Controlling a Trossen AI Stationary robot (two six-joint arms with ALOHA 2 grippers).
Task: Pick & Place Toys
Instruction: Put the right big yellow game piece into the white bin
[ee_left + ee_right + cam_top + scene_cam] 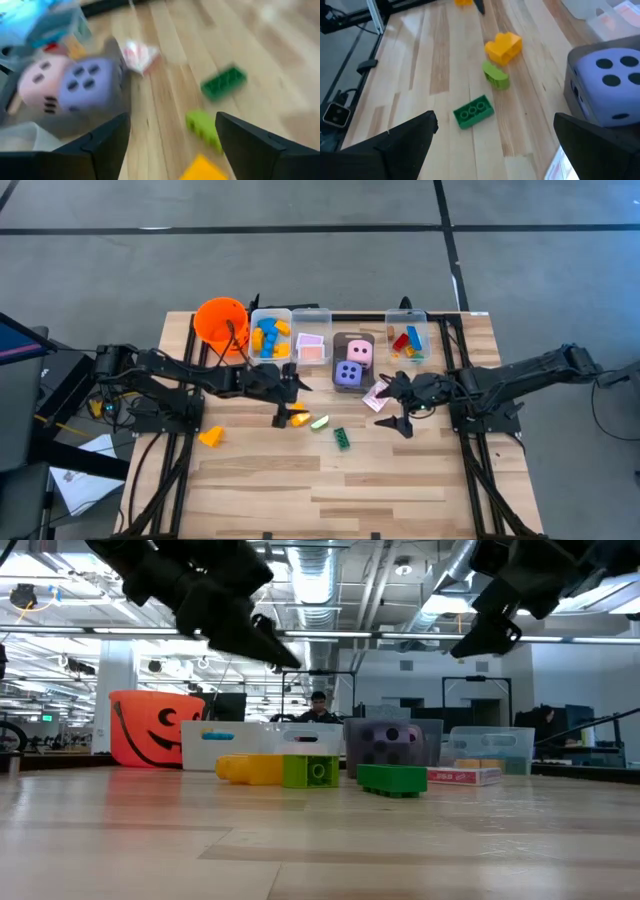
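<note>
An orange bucket (220, 320) with a pumpkin face is standing at the far edge of the wooden table (400, 480), behind the left claw (292, 402) and off to its outer side. Clear bins (311, 313) are sitting in a row beside the bucket, running from behind the left claw to behind the right claw (390, 408). White papers (80, 470) are lying on the grey floor (300, 250), well apart from the left claw. Far behind both claws, a person (318, 705) is showing in the room.
</note>
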